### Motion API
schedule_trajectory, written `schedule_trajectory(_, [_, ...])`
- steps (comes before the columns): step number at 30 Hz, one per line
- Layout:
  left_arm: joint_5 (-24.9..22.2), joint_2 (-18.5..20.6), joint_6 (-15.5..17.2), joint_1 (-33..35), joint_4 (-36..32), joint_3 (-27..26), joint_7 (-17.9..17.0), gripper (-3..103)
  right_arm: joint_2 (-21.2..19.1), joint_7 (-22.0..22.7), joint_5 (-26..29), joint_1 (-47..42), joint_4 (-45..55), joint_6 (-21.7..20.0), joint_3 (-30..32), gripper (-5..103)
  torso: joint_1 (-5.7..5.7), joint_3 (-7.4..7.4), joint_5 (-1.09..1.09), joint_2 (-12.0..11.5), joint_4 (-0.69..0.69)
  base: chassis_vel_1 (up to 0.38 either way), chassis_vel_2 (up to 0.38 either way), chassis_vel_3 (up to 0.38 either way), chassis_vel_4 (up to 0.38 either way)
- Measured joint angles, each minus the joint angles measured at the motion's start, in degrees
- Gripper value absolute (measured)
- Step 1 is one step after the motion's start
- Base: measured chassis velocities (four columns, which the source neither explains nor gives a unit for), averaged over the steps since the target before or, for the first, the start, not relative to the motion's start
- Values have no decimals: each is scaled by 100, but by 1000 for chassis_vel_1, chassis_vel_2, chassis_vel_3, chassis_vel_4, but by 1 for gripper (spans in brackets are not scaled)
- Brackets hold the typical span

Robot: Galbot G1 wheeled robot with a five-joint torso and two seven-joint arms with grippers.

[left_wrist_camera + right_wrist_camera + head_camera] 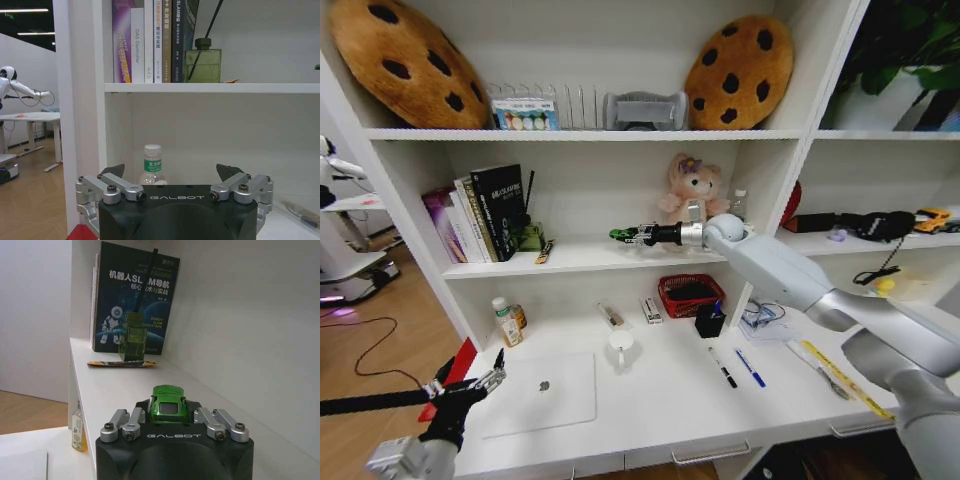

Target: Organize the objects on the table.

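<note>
Above the smooth white shelf, the outstretched right claw pinches a glossy green toy car; the left claw gapes empty.

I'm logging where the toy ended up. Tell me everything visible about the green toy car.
The green toy car is tiny, glossy bright green with dark windows. It sits upright between the fingers of the right gripper, which is shut on it, held above the white middle shelf, pointing toward the books.
</note>
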Motion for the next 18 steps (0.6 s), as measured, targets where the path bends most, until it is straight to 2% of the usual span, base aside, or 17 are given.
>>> schedule_trajectory(7, [0,0,0,0,0,0,0,100,298,128,2,60,-232,61,-153,36,0,-1,-1,0,0,0,0,0,0])
schedule_trajectory(18, [0,0,0,0,0,0,0,100,303,320,-18,17,-210,192,-201,37,-1,-1,0,0,-2,0,0,0,0])
